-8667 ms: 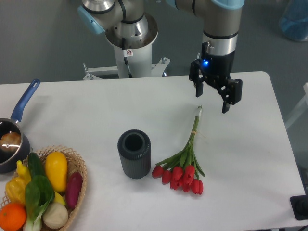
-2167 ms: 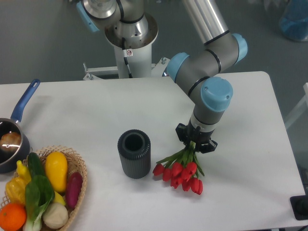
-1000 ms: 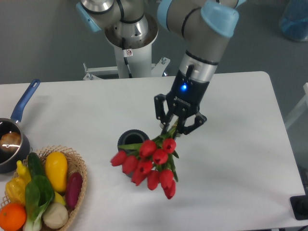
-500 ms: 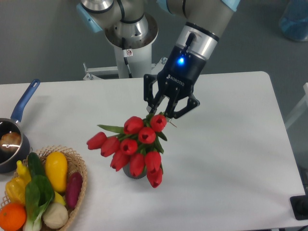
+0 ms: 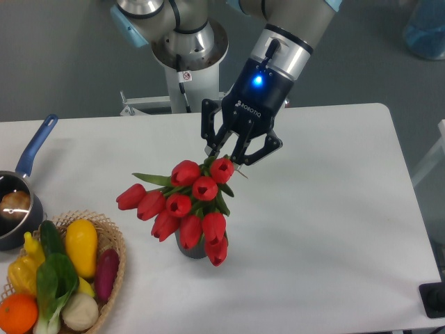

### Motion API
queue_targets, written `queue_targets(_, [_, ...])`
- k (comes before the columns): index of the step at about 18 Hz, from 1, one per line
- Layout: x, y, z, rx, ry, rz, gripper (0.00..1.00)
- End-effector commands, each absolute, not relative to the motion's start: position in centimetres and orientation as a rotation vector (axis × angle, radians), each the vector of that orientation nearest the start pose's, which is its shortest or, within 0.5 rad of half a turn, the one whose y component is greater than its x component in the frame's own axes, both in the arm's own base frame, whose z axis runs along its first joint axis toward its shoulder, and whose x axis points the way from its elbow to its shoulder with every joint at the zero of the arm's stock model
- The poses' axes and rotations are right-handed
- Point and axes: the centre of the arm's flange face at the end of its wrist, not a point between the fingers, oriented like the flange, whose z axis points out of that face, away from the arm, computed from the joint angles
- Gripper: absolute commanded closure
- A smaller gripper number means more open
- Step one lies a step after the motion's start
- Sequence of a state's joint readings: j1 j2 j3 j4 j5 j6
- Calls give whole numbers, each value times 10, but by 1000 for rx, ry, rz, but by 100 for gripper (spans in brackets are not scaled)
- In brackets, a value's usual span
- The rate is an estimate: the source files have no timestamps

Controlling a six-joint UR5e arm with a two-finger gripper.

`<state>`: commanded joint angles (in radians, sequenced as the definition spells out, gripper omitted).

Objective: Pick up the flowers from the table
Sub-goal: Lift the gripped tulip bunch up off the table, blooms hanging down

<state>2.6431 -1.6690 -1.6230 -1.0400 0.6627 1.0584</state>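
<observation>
My gripper [image 5: 229, 154] is shut on the stems of the flowers [image 5: 182, 208], a bunch of red tulips with green leaves. The bunch is lifted clear of the white table [image 5: 334, 209], with the heads pointing toward the camera and down to the left. The stems are mostly hidden behind the blooms and between the fingers. The tulip heads hang in front of a dark ribbed vase [image 5: 191, 248] and hide most of it.
A wicker basket [image 5: 108, 233] with vegetables stands at the front left. A blue-handled saucepan [image 5: 19, 182] sits at the left edge. The robot's base [image 5: 188, 62] stands behind the table's far edge.
The gripper came down onto the tulip stems on the table, shut on them and lifted the bunch. Then it carried the flowers up and to the left, over the vase.
</observation>
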Motion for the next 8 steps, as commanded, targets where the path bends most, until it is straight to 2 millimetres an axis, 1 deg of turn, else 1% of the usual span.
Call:
queue_targets(7, [-376, 445, 504, -2173, 184, -156, 67])
queue_targets(8, [-375, 445, 500, -2176, 181, -163, 67])
